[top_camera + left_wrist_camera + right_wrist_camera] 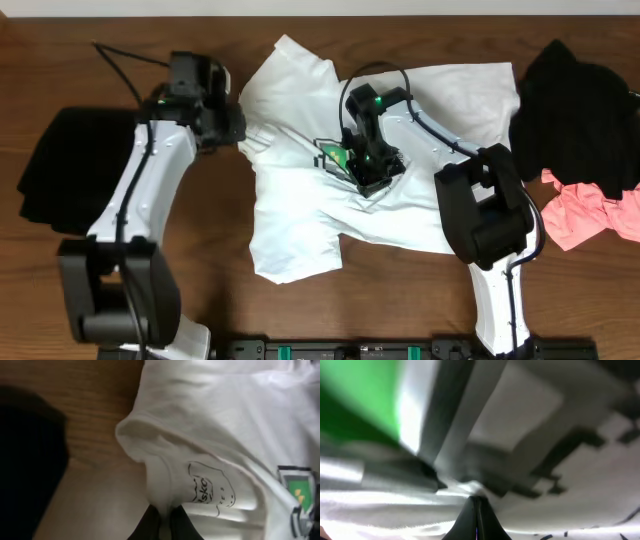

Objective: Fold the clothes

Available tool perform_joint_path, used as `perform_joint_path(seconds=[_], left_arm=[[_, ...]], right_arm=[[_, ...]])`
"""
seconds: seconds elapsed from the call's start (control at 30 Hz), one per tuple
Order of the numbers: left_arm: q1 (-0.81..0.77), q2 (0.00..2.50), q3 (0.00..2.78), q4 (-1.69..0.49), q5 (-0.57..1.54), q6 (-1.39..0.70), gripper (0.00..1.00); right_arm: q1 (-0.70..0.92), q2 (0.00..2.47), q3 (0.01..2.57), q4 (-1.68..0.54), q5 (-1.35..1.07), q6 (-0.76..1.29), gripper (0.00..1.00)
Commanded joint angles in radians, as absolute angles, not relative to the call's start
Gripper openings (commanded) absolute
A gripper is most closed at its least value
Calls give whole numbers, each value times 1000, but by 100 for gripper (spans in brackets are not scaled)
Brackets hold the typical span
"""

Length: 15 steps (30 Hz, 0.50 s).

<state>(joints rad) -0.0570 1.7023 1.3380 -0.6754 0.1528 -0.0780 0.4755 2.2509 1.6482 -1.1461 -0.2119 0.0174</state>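
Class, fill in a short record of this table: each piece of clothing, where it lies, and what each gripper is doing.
white T-shirt: crumpled, centre of the table
left gripper: shut on the shirt's left edge
right gripper: shut on the shirt at its print
left black garment: folded at left side
right black garment: heap at far right
pink garment: against right black garment

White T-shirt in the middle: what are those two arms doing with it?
Two robot arms are working on folding the white T-shirt, which lies crumpled on the table. The left end effector pinches its edge. The right end effector pinches fabric by the printed picture. A black garment and a pink garment lie aside.
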Motion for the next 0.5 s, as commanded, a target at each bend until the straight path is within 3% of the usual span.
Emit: perform_joint_path(seconds=[0.0,0.13,0.23,0.33,0.47], left_arm=[[-34,1708,1358,-711,-17,-26,7],[-34,1711,1358,-745,-63,-12,12],[-31,1711,1358,-747,-122,-16,31],[-22,1711,1358,-753,-124,-40,43],[-22,1711,1358,-815,-98,-97,44]], right_arm=[[482,2375,1569,-1142,-60,28,2],[482,2375,1569,-1141,-60,28,2],[482,2375,1569,-1142,-60,28,2],[482,2375,1569,-1141,-60,28,2],[482,2374,1569,-1137,-60,28,2]])
